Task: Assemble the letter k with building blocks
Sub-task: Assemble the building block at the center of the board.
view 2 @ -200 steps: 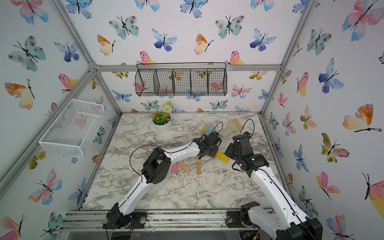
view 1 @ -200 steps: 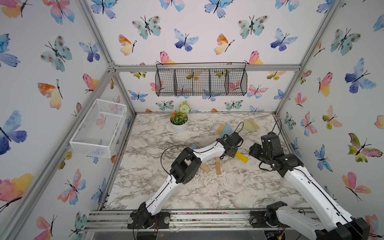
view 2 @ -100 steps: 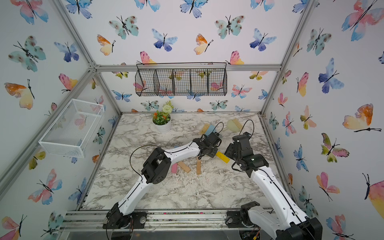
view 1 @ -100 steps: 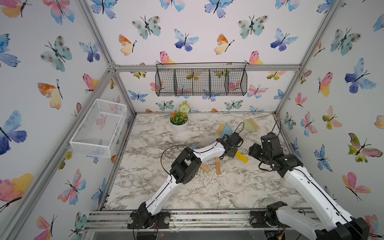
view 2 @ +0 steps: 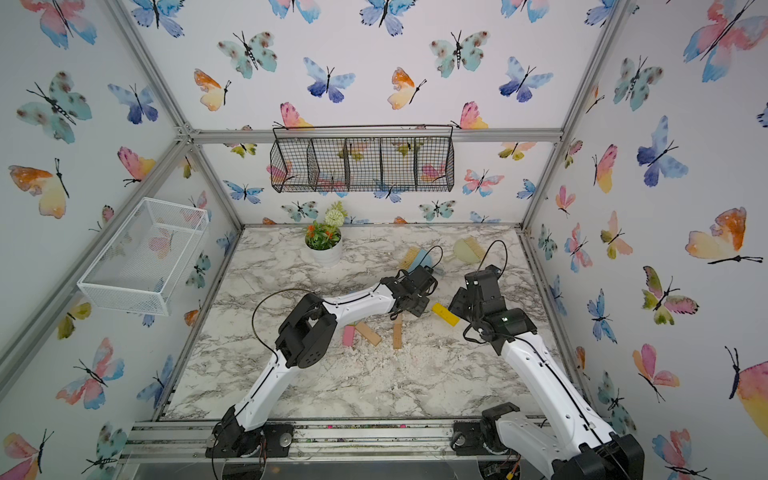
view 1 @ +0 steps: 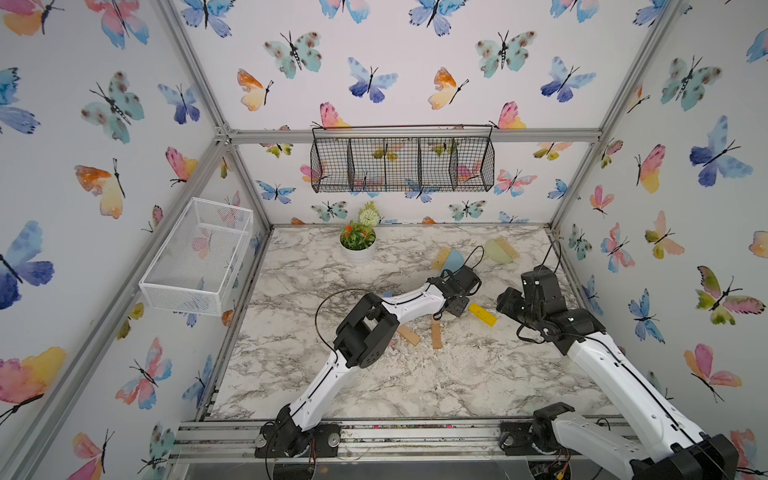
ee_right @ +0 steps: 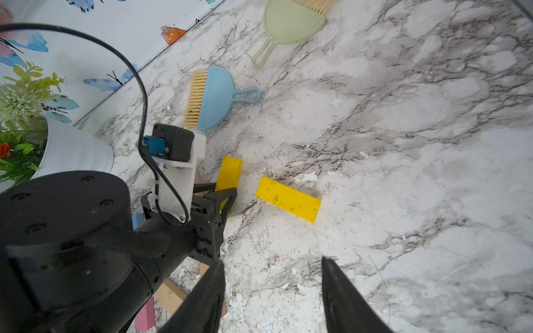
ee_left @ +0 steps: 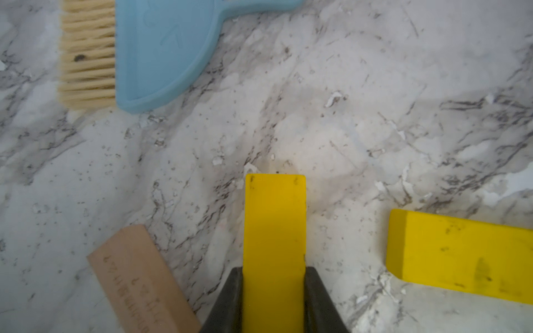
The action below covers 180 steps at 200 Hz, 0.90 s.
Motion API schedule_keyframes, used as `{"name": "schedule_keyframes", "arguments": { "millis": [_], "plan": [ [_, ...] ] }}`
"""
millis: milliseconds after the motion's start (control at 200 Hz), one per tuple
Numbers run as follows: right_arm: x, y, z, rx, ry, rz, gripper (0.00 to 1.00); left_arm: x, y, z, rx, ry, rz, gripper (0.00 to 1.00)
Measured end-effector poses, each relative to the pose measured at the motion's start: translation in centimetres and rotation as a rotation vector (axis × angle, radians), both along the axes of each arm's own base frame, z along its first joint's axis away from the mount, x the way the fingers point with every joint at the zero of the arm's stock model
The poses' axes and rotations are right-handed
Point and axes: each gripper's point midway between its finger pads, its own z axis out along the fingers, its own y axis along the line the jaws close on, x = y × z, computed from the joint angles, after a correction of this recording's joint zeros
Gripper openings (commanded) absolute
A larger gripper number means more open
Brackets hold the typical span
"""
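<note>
My left fingers [ee_left: 227, 302] clamp a smooth flat yellow wooden bar [ee_left: 274, 222] near the blue plastic dustpan [ee_left: 167, 52]; right fingers [ee_right: 343, 294] gape empty.

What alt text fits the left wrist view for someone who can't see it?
The left gripper is shut on a yellow block, marble table beneath. A second yellow block and a tan block lie flat on either side, not touching it; a blue dustpan with its brush lies farther ahead.
</note>
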Motion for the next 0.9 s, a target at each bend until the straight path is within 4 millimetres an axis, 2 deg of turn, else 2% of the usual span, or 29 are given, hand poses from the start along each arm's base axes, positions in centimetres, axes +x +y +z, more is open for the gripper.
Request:
{"name": "schedule_keyframes", "arguments": {
  "millis": [681,801,901],
  "plan": [
    [0.16,0.41,-0.35,0.014,0.004,0.013,0.56,0.04,0.58,-0.04,0.01,-0.005,0.004,0.27],
    [0.18,0.44,-0.41,0.014,0.005,0.014,0.56,0.04,0.59,-0.04,0.01,-0.005,0.004,0.3],
    [0.21,0.45,-0.46,0.014,0.007,0.014,0.56,0.04,0.6,-0.04,0.011,-0.005,0.005,0.39]
  ]
}}
